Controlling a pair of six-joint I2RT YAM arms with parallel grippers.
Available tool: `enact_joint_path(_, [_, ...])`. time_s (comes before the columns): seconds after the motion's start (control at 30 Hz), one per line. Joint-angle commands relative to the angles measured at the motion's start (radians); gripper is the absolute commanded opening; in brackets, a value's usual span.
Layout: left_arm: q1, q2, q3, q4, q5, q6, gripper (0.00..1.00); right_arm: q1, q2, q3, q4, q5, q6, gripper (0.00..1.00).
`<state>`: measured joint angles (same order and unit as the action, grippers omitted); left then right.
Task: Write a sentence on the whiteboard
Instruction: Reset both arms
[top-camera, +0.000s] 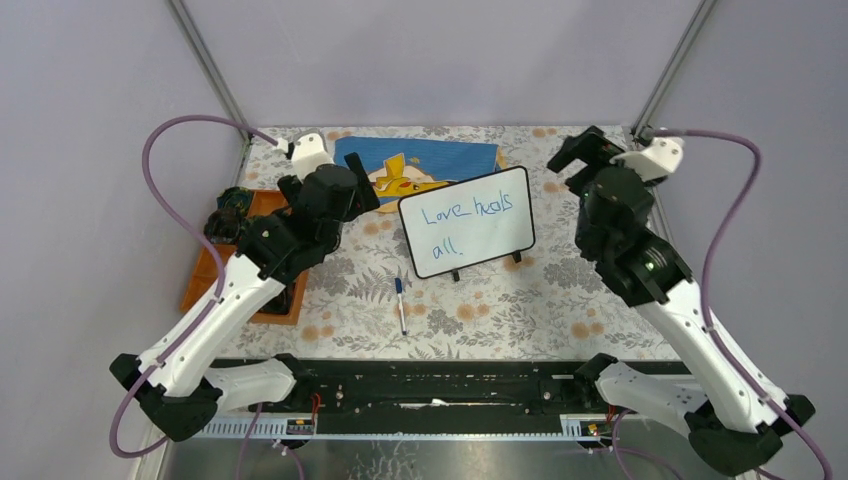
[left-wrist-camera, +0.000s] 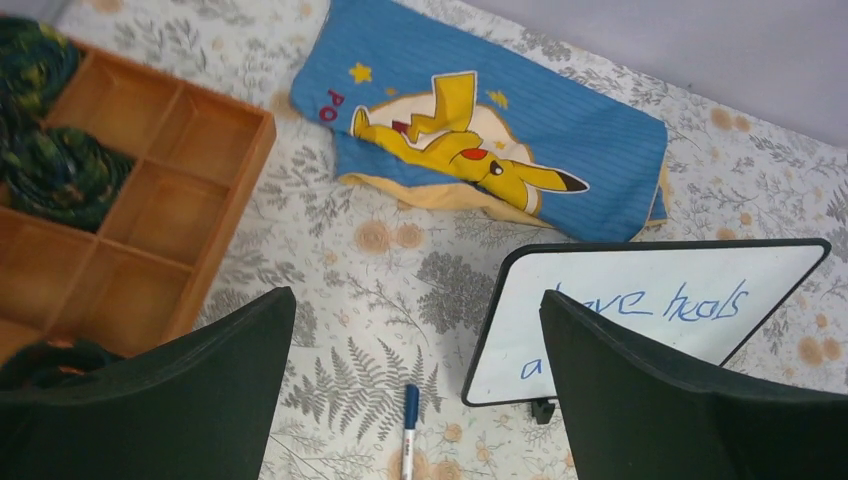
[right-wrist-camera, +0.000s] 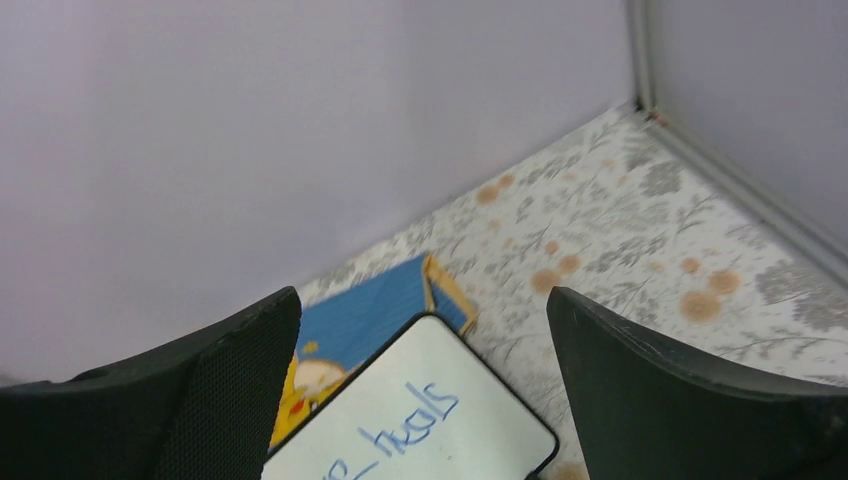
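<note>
The whiteboard (top-camera: 467, 221) stands propped on its little black feet mid-table, tilted back. On it is the sentence (top-camera: 465, 215) in thin blue handwriting, "Love heals" above "all". A blue-capped marker (top-camera: 400, 303) lies on the floral tablecloth in front of the board. My left gripper (left-wrist-camera: 415, 297) hovers open and holds nothing, above the marker (left-wrist-camera: 409, 420) and left of the whiteboard (left-wrist-camera: 640, 320). My right gripper (right-wrist-camera: 422, 293) is open and holds nothing, raised to the right of the whiteboard (right-wrist-camera: 440, 360), where the sentence (right-wrist-camera: 415, 422) shows partly.
A wooden compartment tray (top-camera: 250, 260) with dark green bundles (left-wrist-camera: 60, 170) sits at the left edge. A blue cloth with a yellow cartoon figure (left-wrist-camera: 480, 140) lies behind the board. Grey walls and metal corner posts (right-wrist-camera: 640, 60) enclose the table.
</note>
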<state>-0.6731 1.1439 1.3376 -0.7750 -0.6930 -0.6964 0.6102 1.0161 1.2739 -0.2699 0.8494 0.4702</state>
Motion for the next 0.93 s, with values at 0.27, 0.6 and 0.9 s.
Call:
enact_joint_path(0.27, [-0.001, -0.139, 0.135, 0.254, 0.204, 0.382, 0.99, 0.153, -0.130, 0.075, 0.364, 0.221, -0.636, 1.00])
enact_joint_path(0.6, [-0.001, -0.187, 0.153, 0.275, 0.178, 0.368, 0.99, 0.233, -0.260, -0.194, 0.547, 0.017, -0.657, 1.00])
enact_joint_path(0.9, [-0.002, -0.211, 0.151, 0.247, 0.113, 0.347, 0.99, 0.232, -0.267, -0.155, 0.372, -0.024, -0.549, 1.00])
